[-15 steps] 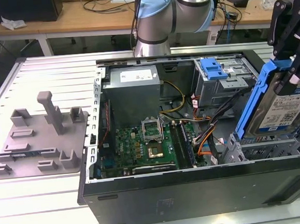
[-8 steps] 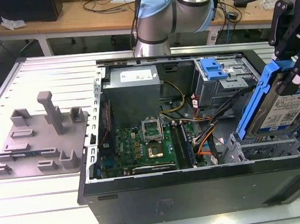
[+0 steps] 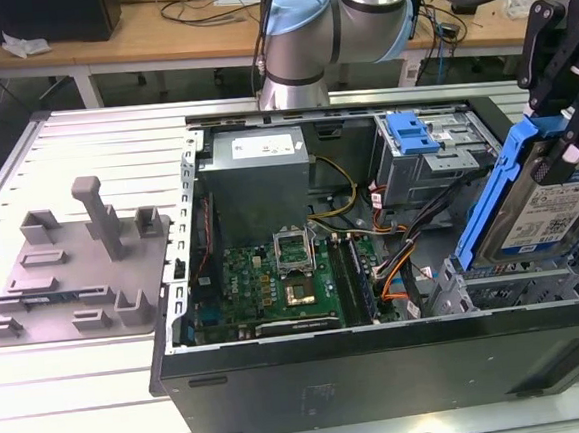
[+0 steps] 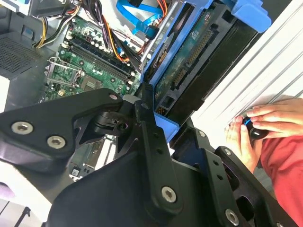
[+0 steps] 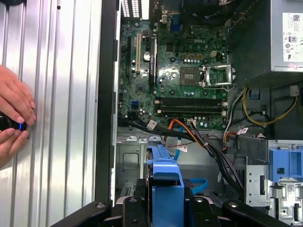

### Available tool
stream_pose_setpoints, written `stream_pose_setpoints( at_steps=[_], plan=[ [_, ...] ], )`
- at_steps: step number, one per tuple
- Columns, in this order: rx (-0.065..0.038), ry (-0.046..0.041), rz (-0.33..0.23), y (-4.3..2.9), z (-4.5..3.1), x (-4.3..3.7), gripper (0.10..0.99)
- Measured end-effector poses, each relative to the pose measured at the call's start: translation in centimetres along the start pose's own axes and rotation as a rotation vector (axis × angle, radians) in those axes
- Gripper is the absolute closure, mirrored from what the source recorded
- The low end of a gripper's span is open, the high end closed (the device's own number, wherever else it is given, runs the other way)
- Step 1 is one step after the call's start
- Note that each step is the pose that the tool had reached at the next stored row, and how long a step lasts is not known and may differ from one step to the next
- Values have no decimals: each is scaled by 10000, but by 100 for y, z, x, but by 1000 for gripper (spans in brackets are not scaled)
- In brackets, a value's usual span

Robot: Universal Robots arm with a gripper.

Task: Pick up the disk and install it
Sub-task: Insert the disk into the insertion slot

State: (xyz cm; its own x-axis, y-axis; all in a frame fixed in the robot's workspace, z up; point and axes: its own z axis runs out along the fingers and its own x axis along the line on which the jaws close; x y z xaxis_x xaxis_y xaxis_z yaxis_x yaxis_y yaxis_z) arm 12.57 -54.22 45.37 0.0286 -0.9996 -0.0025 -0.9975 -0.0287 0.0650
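In the exterior view we see the black two-finger gripper [image 3: 563, 145] opening at the upper end of the flat silver-metal disk [image 3: 548, 211], which carries a white-and-blue label and sits in a blue plastic bracket. The disk hangs tilted over the end of the open black computer case [image 3: 381, 365] at the exterior view's right. Its lower edge is close to the metal bay there, and we cannot tell whether the two touch. Inside the case lie a green motherboard [image 3: 270, 283], a grey metal power supply box [image 3: 255, 164] and a silver drive cage with a blue tab [image 3: 414, 136]. A grey plastic fixture plate [image 3: 73, 269] rests on the ribbed aluminium table [image 3: 94, 152], right beside the case.

In the second wrist view the gripper's fingers [image 4: 147, 116] are on either side of the bracket, with the disk's green circuit side facing us. A person's hands [image 4: 265, 125] rest on the table beside the case.

In the first wrist view the blue bracket stands between the fingers, above the case interior.
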Motion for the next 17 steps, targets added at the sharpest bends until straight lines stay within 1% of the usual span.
stream_pose_setpoints(
  at_steps=[3, 17],
  plan=[
    [-1, -1, 41, 12, 1, 0, 718],
    [0, -27, 420, 11, 31, 8, 718]
  ],
)
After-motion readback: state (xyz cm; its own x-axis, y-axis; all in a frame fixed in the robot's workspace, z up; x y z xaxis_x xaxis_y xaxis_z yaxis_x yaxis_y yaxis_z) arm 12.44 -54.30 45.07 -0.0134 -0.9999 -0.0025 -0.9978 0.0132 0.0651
